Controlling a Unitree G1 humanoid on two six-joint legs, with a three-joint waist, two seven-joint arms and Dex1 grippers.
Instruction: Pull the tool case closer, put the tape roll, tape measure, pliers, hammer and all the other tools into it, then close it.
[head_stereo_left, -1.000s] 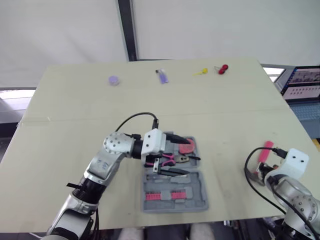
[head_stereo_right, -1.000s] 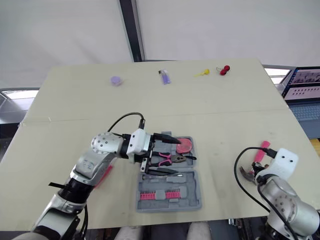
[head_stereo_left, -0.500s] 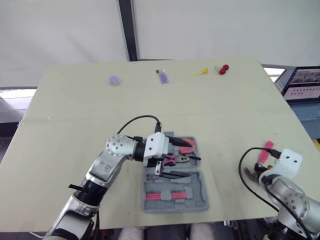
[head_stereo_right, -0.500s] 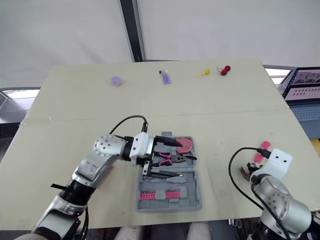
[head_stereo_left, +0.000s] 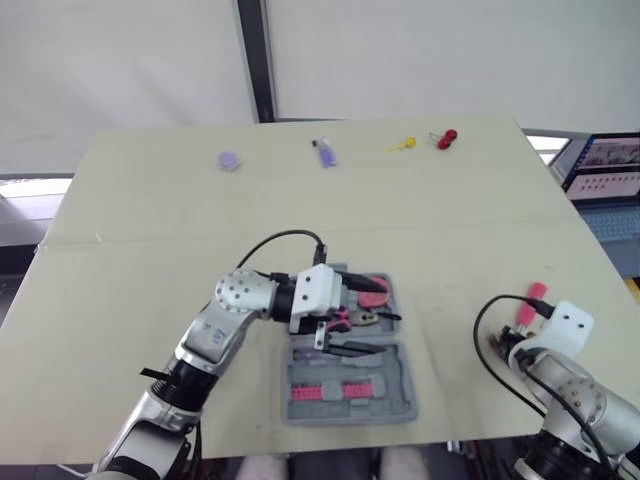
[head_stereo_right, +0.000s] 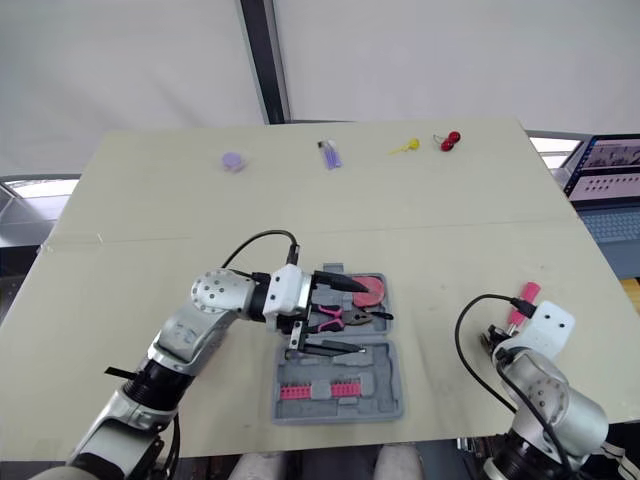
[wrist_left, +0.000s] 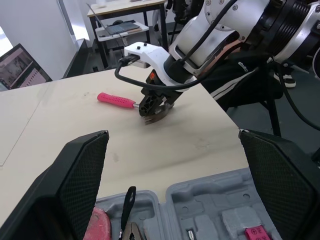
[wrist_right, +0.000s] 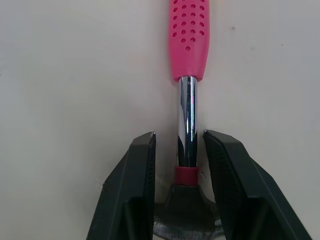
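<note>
The right gripper (wrist_right: 179, 134) had its two fingers spread on both sides of the chrome shaft of the hammer (wrist_right: 187, 40), just above the head. A thin gap showed on at least one side, so the shaft was not pinched. The hammer lay flat on the table (head_stereo_left: 150, 220) near its right front corner, with the pink grip pointing away from the robot, well apart from the tool case (head_stereo_left: 408, 370).

The left gripper (wrist_left: 173, 135) hung over the far half of the case with its fingers wide apart and nothing between them. The grey case lay open near the front edge. It held the pliers (head_stereo_left: 350, 318) with pink handles, a red rounded piece (head_stereo_left: 375, 292) and a row of pink bits (head_stereo_left: 325, 390). Some small purple, yellow and red objects lay along the far edge of the table.
</note>
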